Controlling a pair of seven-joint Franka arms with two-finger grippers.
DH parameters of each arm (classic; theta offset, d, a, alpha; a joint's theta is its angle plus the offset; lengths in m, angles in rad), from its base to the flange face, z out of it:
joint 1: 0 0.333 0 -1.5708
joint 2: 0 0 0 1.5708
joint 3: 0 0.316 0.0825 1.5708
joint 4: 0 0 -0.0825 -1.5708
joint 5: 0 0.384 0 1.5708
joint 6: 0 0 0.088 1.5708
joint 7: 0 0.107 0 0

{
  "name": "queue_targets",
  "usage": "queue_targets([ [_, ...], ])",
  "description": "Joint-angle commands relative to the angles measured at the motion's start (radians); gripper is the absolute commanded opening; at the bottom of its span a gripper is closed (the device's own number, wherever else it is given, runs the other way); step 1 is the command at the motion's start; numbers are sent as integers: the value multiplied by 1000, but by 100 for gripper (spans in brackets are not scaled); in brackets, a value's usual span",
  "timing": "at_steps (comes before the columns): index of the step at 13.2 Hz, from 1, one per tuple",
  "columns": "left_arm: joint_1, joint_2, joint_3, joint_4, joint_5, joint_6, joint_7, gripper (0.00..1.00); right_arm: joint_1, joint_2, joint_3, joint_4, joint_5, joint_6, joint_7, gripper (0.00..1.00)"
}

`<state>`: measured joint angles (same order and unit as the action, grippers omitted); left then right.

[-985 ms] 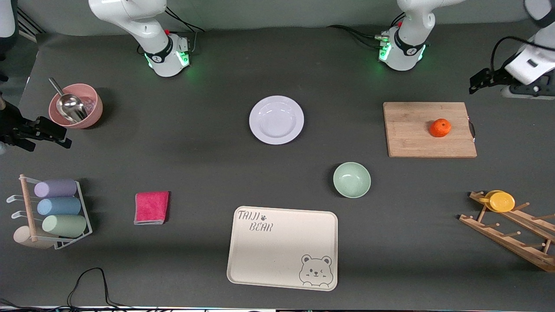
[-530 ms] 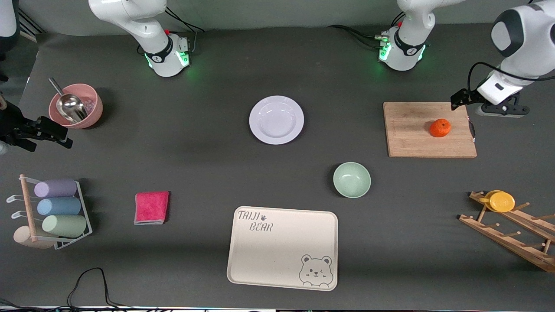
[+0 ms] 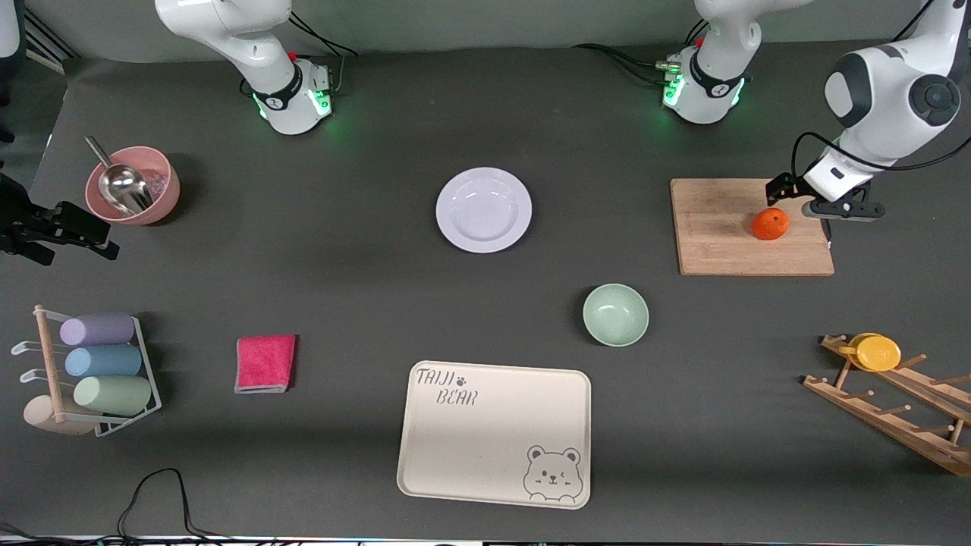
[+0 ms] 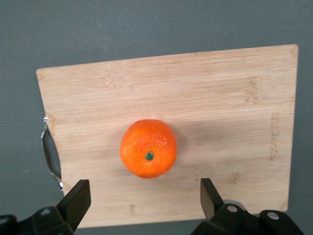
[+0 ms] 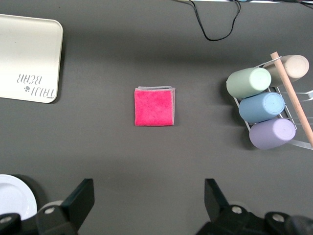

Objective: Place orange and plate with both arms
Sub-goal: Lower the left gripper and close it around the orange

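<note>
Jaws of the left gripper (image 4: 142, 198) are spread wide and empty, hanging over the wooden cutting board (image 3: 721, 235) at the left arm's end of the counter (image 3: 364, 288). In the left wrist view the orange (image 4: 148, 148) sits on the board, just ahead of the gap between the two fingertips (image 4: 78, 198), roughly centred on it, not touching either one. It is round, so no long axis to line up; stem dimple faces up. From the front, the left gripper (image 3: 823, 205) is right beside the orange (image 3: 770, 224), toward the handle end of the board.

Jaws of the right gripper (image 5: 146, 198) are also spread and empty. It hangs at the right arm's end of the counter (image 5: 195, 58), beside the pink bowl with the metal scoop (image 3: 130, 186); its wrist view looks down on the folded pink cloth (image 5: 154, 106), and the plate (image 5: 14, 196) only shows at the frame edge. The plate (image 3: 483, 209) lies flat mid-counter, well apart from it.

Judgement: left arm is far nearer the orange, needs a short advance and drop to straddle it. Right arm has a long reach to the plate's rim.
</note>
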<state>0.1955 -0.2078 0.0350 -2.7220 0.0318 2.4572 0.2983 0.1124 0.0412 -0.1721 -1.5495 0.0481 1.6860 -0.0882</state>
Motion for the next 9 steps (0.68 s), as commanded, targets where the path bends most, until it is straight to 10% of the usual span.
queue_targets([
  [1, 4, 103, -3, -5, 5, 124, 7, 100, 4, 6, -6, 19, 6, -5, 8, 100],
  [9, 4, 226, -1, -27, 5, 259, 8, 100, 4, 5, -7, 22, -1, -5, -4, 100],
])
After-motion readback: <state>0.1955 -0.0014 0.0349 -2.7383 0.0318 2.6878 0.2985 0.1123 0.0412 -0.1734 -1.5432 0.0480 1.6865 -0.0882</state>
